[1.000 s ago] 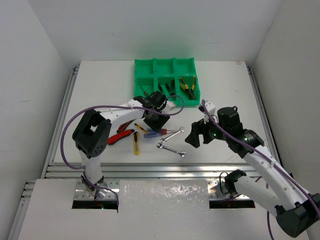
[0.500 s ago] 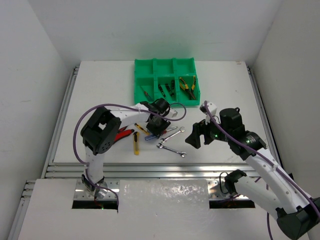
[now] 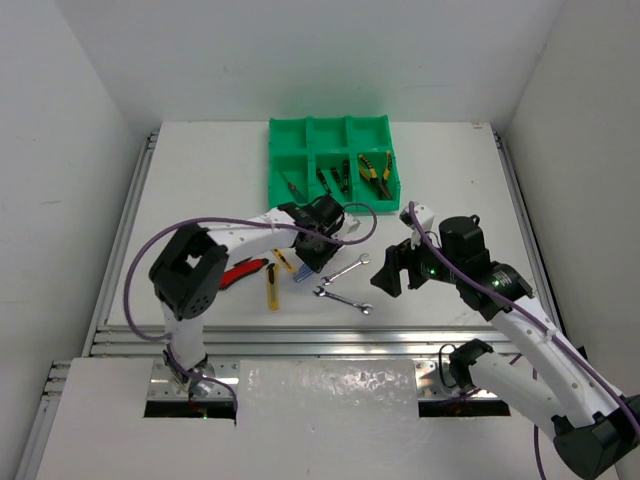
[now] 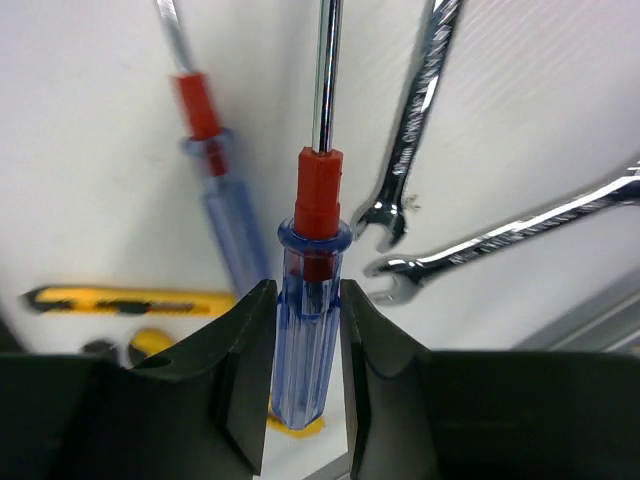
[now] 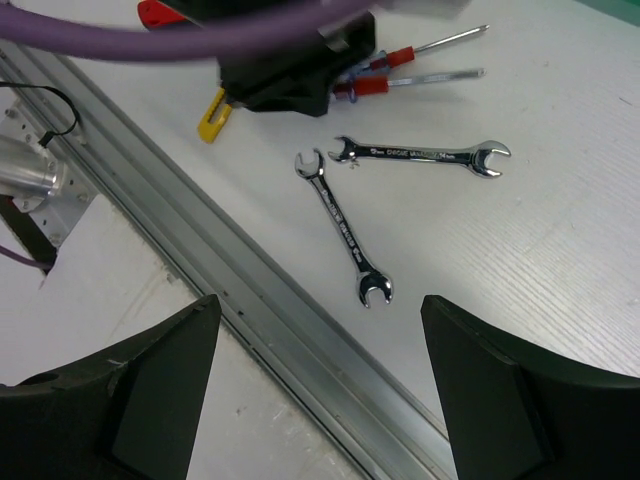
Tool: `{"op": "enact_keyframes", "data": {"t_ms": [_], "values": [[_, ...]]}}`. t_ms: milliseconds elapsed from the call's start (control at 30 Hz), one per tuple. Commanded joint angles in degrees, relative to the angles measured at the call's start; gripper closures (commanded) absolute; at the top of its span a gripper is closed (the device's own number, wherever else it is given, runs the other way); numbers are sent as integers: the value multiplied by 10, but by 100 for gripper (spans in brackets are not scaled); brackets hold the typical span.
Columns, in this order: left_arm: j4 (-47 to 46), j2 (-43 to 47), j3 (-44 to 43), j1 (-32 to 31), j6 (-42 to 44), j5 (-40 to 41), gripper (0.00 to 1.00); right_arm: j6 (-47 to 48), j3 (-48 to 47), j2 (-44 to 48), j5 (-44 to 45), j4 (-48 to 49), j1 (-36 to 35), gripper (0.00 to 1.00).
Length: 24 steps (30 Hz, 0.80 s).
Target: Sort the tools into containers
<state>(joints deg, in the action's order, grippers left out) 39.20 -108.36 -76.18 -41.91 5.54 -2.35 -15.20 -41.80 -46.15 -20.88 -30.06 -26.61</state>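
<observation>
My left gripper (image 3: 312,260) (image 4: 305,300) is shut on the clear blue handle of a blue and red screwdriver (image 4: 305,330) (image 3: 303,272). Its shaft points away from the wrist camera, just above the table. A blurred blue-red shape (image 4: 215,190) beside it is a second screwdriver. Two silver wrenches (image 3: 345,270) (image 3: 343,299) lie right of it and also show in the right wrist view (image 5: 420,155) (image 5: 343,225). My right gripper (image 3: 385,272) (image 5: 320,380) is open and empty, right of the wrenches. The green tray (image 3: 272,160) sits at the back with pliers (image 3: 375,168) and dark screwdrivers (image 3: 335,178) in its near compartments.
A yellow box cutter (image 3: 272,288) (image 4: 130,300) and a red-black utility knife (image 3: 240,272) lie left of the left gripper. Another yellow cutter (image 3: 283,260) lies partly under the arm. An aluminium rail (image 5: 250,300) runs along the table's near edge.
My left gripper was already at the blue and red screwdriver and closed on its handle. The right arm has barely moved.
</observation>
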Motion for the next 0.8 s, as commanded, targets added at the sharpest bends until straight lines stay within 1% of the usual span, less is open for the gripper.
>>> {"op": "enact_keyframes", "data": {"t_ms": [0, 33, 67, 100, 133, 167, 200, 233, 267, 300, 367, 533, 667, 767], "values": [[-40, 120, -24, -7, -11, 33, 100, -1, -14, 8, 20, 18, 1, 18], [-55, 150, -26, -1, -29, 80, 100, -3, -14, 8, 22, 21, 1, 18], [-68, 159, -40, 9, -42, 95, 100, -5, -13, 7, 24, 22, 0, 18], [-87, 163, -51, 42, -54, 103, 100, -6, -12, 5, 29, 23, 0, 18], [-92, 157, -67, 65, -102, 113, 100, -7, -12, 2, 30, 24, 0, 18], [-92, 145, -112, 86, -130, 128, 100, -6, -12, -1, 32, 24, 1, 18], [-82, 131, -135, 130, -161, 144, 100, -6, -12, -3, 34, 24, 0, 18], [-76, 97, -163, 149, -214, 157, 100, -6, -12, -6, 36, 25, 1, 18], [-71, 79, -205, 163, -230, 162, 100, -6, -11, -7, 37, 26, 0, 18], [-70, 62, -224, 174, -242, 181, 100, -6, -11, -8, 37, 27, 1, 18], [-87, 18, -264, 175, -268, 232, 100, -8, -11, -11, 40, 30, 1, 18], [-104, -77, -337, 184, -308, 237, 100, -3, -15, -28, 43, 26, 0, 18], [-111, -117, -351, 190, -342, 244, 99, -3, -11, -32, 40, 28, 1, 18], [-109, -135, -353, 192, -366, 256, 88, -3, -11, -36, 35, 27, 0, 18]]}}
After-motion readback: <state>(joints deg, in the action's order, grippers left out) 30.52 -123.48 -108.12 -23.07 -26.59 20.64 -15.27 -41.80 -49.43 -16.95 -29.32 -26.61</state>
